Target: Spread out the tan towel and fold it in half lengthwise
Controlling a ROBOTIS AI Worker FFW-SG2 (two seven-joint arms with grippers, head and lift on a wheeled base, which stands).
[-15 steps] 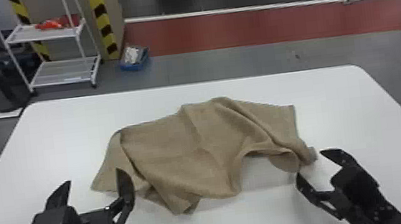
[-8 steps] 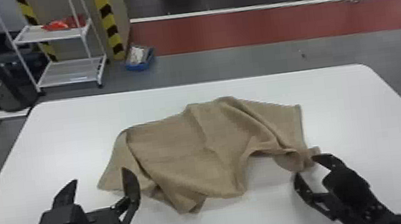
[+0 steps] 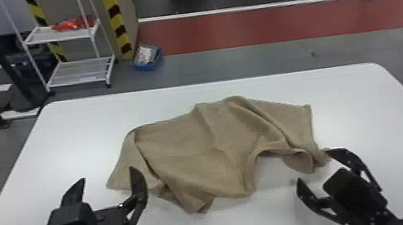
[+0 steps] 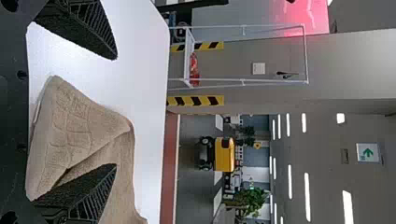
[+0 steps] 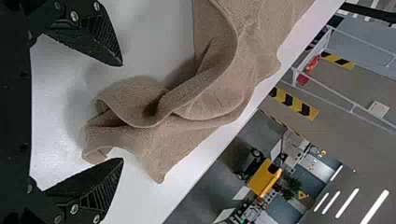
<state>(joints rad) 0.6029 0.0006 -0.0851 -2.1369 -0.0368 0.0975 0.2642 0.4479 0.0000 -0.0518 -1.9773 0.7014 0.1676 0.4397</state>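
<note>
Tan towel [image 3: 194, 151] rumpled on tabletop [image 3: 373, 101]; spreading step, I judge. My left gripper [image 3: 107, 173] and right gripper [image 3: 312, 165] both spread beside it. Next: pinch edges, pull flat, then fold.

In head view, looks from the robot's head, forward and down, from farther off, over the whole towel [image 3: 186, 148] and much of the bench [image 3: 85, 116]; in left wrist view, looks from behind the left pincer [image 3: 106, 179], close above the bench, more level, out into the room, turned on its side; in right wrist view, looks from behind the right pincer [image 3: 314, 166], also close, more downward, aslant across the towel; shares among all three views towel, bench and white rack [image 3: 61, 35]; shares between both wrist views also the yellow vehicle [image 4: 224, 156].
</note>
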